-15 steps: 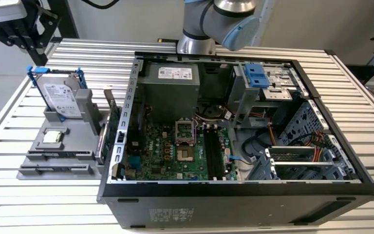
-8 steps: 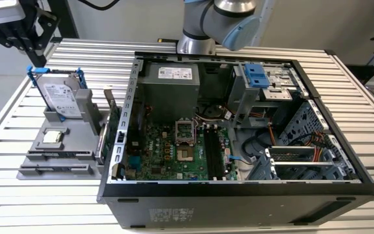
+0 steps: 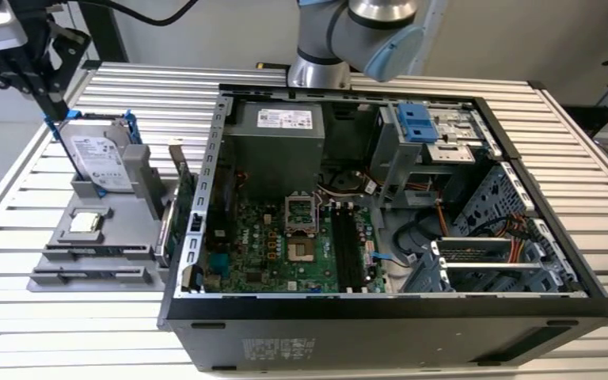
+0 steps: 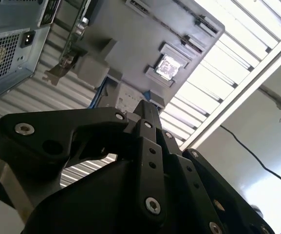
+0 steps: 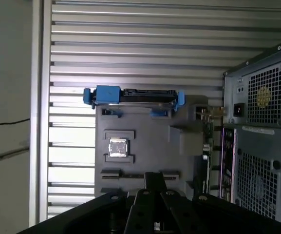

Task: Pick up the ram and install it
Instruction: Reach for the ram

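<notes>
Currently: gripper (image 5: 153, 175), fingers (image 4: 149, 117) pressed together, nothing held, positioned over grey fixture (image 5: 145, 141). Hazard: ram (image 5: 130, 176) could be struck or knocked askew if fingers are lowered unopened.

Ram (image 3: 101, 253): thin dark strip, set on its long edge in a slot of the grey holder (image 3: 119, 226), level, seen edge-on in the first wrist view.

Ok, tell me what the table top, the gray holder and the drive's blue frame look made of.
Table top: ribbed silvery slats with a sheen, probably aluminium. Gray holder: uniform matte gray, likely plastic, perhaps printed. Drive frame: bright blue, smooth, looks like moulded plastic.
</notes>
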You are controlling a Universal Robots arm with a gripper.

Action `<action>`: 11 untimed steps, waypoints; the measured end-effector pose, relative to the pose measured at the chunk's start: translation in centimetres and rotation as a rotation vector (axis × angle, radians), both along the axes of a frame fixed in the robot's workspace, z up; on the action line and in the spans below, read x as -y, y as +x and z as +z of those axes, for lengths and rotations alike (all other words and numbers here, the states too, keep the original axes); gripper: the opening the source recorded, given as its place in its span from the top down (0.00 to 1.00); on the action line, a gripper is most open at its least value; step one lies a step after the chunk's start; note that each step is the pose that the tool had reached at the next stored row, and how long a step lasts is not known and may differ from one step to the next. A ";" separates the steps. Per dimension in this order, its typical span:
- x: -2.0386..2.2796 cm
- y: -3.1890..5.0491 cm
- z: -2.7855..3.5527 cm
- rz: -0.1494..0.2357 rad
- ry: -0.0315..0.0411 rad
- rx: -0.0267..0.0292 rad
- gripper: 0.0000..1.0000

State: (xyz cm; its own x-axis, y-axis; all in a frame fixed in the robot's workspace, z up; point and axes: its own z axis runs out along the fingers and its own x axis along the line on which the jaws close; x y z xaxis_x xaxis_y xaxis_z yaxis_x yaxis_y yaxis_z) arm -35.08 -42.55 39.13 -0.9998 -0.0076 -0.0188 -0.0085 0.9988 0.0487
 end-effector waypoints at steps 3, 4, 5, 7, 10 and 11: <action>0.80 0.00 -0.01 -0.004 0.0000 0.0000 1.00; 1.07 0.00 -0.02 -0.005 0.0000 0.0000 1.00; 1.31 -0.01 -0.02 -0.007 0.0000 0.0000 1.00; 1.84 -0.01 -0.04 -0.009 0.0000 0.0001 1.00; 2.62 -0.03 -0.06 -0.013 0.0000 0.0000 1.00; 2.88 -0.04 -0.06 -0.014 0.0000 0.0000 1.00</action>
